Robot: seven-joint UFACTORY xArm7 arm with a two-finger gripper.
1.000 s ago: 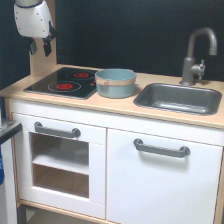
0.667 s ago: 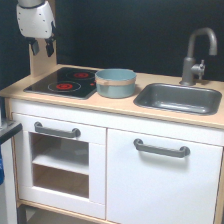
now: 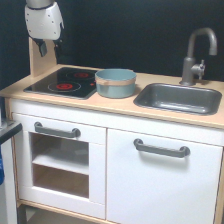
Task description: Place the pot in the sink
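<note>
Pot (image 3: 115, 82) sits upright mid-counter, on the hob's (image 3: 62, 83) edge nearest the sink (image 3: 177, 98), just beside the basin, so transfer is short. Gripper (image 3: 50, 48) hangs high over the counter's (image 3: 120, 105) back corner on the exterior view's left, well apart from pot. Fingers (image 3: 42, 48) grasp nothing; spread or pinched cannot be told. Grasp not yet started.

One exterior view faces the counter (image 3: 120, 106) frontally, slightly above.

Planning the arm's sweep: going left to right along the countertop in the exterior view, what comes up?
End effector above the far left, hob, pot, sink, faucet.
</note>
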